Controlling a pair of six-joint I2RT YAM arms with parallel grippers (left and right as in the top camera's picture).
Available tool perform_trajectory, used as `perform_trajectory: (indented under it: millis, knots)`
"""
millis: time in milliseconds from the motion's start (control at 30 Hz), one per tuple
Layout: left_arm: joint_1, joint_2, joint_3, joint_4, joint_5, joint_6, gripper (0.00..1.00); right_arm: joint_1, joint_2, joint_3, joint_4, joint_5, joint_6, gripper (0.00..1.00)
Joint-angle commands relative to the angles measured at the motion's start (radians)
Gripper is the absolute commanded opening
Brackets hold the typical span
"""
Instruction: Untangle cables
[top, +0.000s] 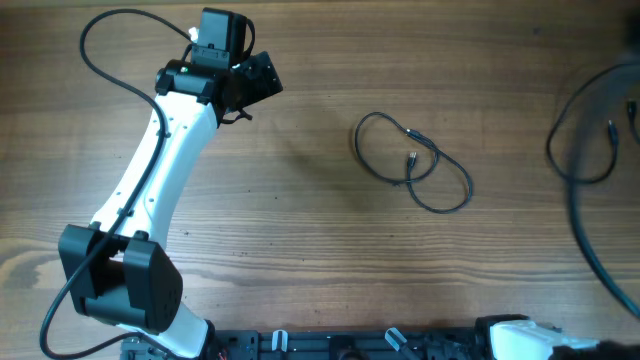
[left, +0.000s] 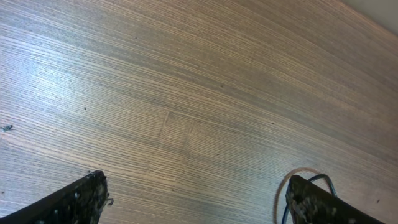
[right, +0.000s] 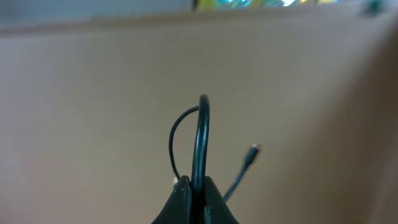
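The left gripper (left: 198, 190) hangs over bare wood a little left of the middle of the table (top: 300, 220), its jaws spread wide with nothing between them. One thin black cable (top: 412, 162) lies in loose, crossing loops on the table near the middle, well apart from that gripper. The right gripper (right: 194, 186) is pinched tight on a second black cable (right: 203, 130), which arches up from between the fingers with a plug end (right: 251, 154) showing to the right; overhead it appears as a blurred dark loop at the right edge
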Motion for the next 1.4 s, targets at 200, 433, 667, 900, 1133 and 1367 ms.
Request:
perform_trajectory:
  millis: [200,433,667,900,1133,1367]
  knots:
    - [0.005,0.002,0.004,0.005,-0.017,-0.006,0.93,-0.417,0.286,-0.024,0.011,-0.185,0.031,0.04]
    - [0.005,0.002,0.004,0.018,-0.016,-0.007,0.93,-0.891,0.322,-0.036,-0.136,-0.349,0.227,0.04]
    - [0.005,0.002,0.004,0.017,-0.006,-0.010,0.93,-0.943,0.353,-0.209,-0.285,-0.042,0.407,0.04]
    - [0.005,0.002,0.004,0.017,-0.006,-0.010,0.93,-0.941,0.446,-0.386,-0.259,-0.097,0.375,0.98]
    - [0.005,0.002,0.004,0.017,-0.006,-0.010,0.93,-0.903,0.433,-0.357,-0.335,-0.425,0.215,1.00]
    - [0.013,0.002,0.004,0.013,-0.010,-0.017,0.87,-0.422,0.438,-0.397,-0.386,-0.518,-0.122,1.00]
